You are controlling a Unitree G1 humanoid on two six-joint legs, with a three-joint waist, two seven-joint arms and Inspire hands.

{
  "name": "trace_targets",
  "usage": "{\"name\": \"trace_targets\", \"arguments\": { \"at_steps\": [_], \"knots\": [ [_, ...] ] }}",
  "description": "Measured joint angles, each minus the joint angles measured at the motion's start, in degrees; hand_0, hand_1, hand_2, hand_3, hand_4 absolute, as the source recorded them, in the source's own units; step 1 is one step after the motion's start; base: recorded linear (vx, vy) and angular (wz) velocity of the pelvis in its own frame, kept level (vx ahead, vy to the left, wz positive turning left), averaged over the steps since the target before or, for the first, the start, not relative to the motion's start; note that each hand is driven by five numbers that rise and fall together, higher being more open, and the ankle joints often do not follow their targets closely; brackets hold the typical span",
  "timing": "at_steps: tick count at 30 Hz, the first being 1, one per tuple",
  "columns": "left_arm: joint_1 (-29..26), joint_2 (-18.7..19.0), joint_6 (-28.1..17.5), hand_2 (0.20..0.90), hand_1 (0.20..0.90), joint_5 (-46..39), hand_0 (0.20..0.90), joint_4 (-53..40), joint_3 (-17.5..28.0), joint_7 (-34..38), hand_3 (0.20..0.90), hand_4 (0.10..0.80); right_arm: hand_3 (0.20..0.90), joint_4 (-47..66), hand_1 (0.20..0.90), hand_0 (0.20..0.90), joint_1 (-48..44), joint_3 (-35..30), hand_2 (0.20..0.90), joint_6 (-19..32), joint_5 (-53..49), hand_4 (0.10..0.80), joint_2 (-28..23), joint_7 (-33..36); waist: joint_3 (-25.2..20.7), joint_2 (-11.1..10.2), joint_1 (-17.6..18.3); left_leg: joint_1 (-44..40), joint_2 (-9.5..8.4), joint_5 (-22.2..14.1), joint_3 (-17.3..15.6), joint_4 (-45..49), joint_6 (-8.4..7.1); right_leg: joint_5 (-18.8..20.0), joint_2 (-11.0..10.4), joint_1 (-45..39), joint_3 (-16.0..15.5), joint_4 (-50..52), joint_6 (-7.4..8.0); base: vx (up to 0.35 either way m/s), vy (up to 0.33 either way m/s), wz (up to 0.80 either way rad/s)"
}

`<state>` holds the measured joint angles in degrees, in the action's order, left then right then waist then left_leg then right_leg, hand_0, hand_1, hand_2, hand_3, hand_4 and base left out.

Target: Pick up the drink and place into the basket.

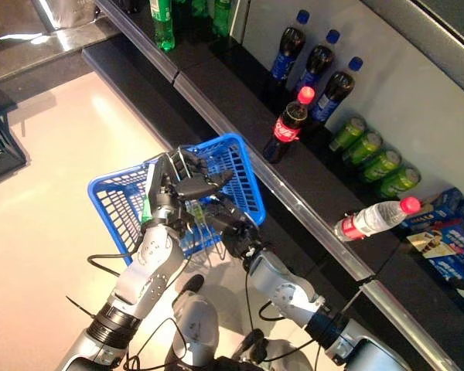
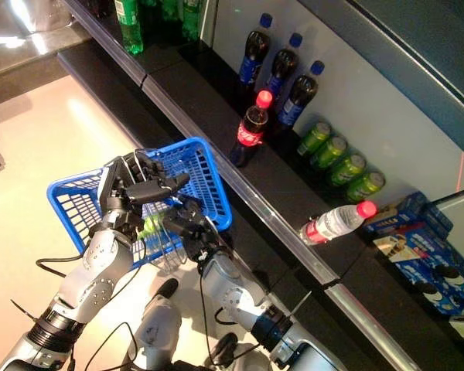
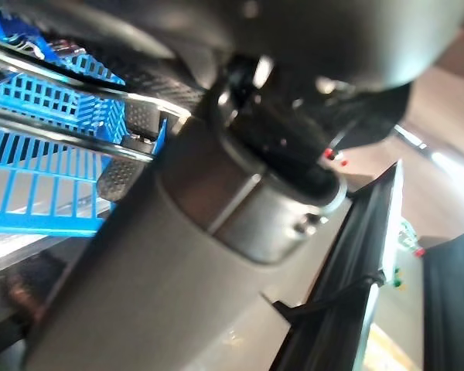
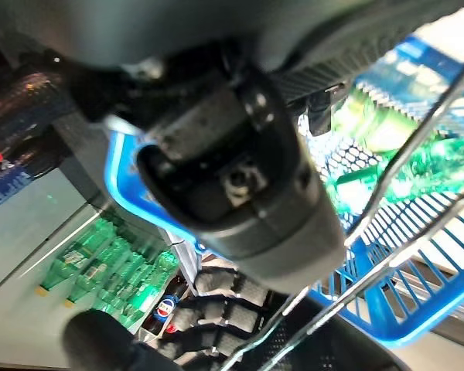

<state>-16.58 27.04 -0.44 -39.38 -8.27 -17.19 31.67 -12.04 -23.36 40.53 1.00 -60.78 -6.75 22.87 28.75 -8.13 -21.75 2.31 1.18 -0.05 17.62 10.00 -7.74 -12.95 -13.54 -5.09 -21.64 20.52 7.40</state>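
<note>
The drink I read as mine is the green bottle [image 4: 387,131], and it already lies inside the blue basket [image 1: 240,166], showing through the mesh beneath my two hands rather than on the shelf. It looks like thin clear-green plastic: light, a little springy under a squeeze, smooth and round enough to roll or slip, so I would take it across the middle of the body, not by the cap. The basket itself is stiff plastic lattice and would swing on its wire handle [image 3: 54,124]. My left hand [image 1: 174,185] sits over the basket's middle and, as far as I can judge from its wrist view, is curled around that chrome handle. My right hand [image 1: 233,236] is just beside it at the basket's near right corner; I cannot tell how it is set, since its own bulk hides it. Beyond the basket on the far right runs the dark shelf [image 1: 216,93], with a red-capped cola bottle [image 1: 288,127] standing nearest the rim, blue-capped bottles [image 1: 319,62] behind it, green cans [image 1: 371,154] standing in a row, and a water bottle [image 1: 371,219] standing upright. The handle wires crossing the opening are the main thing in my way.
</note>
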Motion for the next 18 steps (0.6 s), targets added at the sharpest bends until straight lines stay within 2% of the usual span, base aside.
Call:
{"name": "trace_targets", "arguments": {
  "at_steps": [9, 11, 13, 14, 15, 16, 18],
  "knots": [
    [0.7, -2.6, 0.0, 0.3, 0.3, 0.3, 0.3, 0.5, 5.5, 8.4, 0.2, 0.1, 0.9, 5.5, 0.9, 0.9, 2.8, 0.0, 0.9, -0.2, 0.4, 0.8, -0.8, -0.9, 0.0, -0.1, 0.9, -0.2, 0.45, 0.1, -0.3, -0.6, -0.01, 0.7, 0.6, -0.3, 0.2, -1.2, 0.0, -0.024, 0.006, -0.02],
    [5.6, -2.4, -1.2, 0.3, 0.3, -0.5, 0.3, 0.7, 12.3, 2.9, 0.2, 0.1, 0.9, 10.4, 0.9, 0.9, 6.0, -0.8, 0.9, -0.9, 0.7, 0.8, -2.7, -4.0, -0.2, -0.3, 1.9, -0.5, 0.48, 0.1, -0.4, -1.1, 0.09, 1.2, 0.8, -1.0, 0.1, -2.4, 0.2, -0.121, -0.02, -0.02],
    [14.2, -2.3, -4.6, 0.3, 0.3, -7.8, 0.3, 1.2, 21.2, -10.8, 0.2, 0.1, 0.9, 16.0, 0.9, 0.9, 11.7, -4.8, 0.9, -2.2, 2.0, 0.8, -5.6, -8.3, -0.3, -0.5, 1.7, -0.3, 0.44, 0.1, -0.5, -1.8, 0.2, 1.4, 0.8, -0.8, 0.0, -3.3, 0.39, -0.095, -0.058, -0.02],
    [20.6, -4.1, -5.6, 0.3, 0.3, -14.1, 0.3, 2.5, 27.9, -19.6, 0.2, 0.1, 0.9, 19.3, 0.9, 0.9, 16.4, -8.8, 0.9, -2.2, 3.4, 0.8, -6.7, -10.1, -0.3, -0.5, 1.7, -0.3, 0.44, 0.1, -0.4, -2.1, 0.3, 1.8, 1.0, -1.4, -0.2, -4.7, 0.57, -0.069, -0.094, 0.09],
    [25.8, -5.4, -6.9, 0.3, 0.3, -18.2, 0.3, 5.6, 32.1, -24.9, 0.2, 0.1, 0.9, 20.0, 0.9, 0.9, 19.2, -12.5, 0.9, -2.2, 4.7, 0.8, -7.8, -11.3, -0.3, -0.5, 1.3, -0.3, 0.44, 0.1, 0.0, -2.5, 0.36, 1.9, 1.2, -1.9, -0.8, -5.8, 0.68, -0.07, -0.093, 0.16],
    [28.2, -6.8, -7.1, 0.3, 0.3, -19.9, 0.3, 7.8, 34.0, -27.4, 0.2, 0.1, 0.9, 19.7, 0.9, 0.9, 20.5, -14.7, 0.9, -2.3, 5.0, 0.8, -8.6, -11.6, -0.4, -0.6, 0.9, -0.3, 0.53, 0.1, 0.2, -2.9, 0.35, 2.1, 1.4, -2.2, -1.2, -6.4, 0.71, -0.047, -0.067, 0.16],
    [31.3, -9.3, -7.8, 0.3, 0.3, -20.7, 0.3, 11.0, 35.1, -30.3, 0.2, 0.1, 0.9, 17.9, 0.9, 0.9, 22.6, -18.3, 0.9, -2.4, 5.8, 0.8, -9.4, -11.9, -0.5, -0.8, -0.7, -0.3, 0.71, 0.1, 0.4, -3.3, 0.36, 2.1, 1.5, -2.7, -1.7, -7.6, 0.7, -0.033, -0.015, 0.1]
  ]
}}
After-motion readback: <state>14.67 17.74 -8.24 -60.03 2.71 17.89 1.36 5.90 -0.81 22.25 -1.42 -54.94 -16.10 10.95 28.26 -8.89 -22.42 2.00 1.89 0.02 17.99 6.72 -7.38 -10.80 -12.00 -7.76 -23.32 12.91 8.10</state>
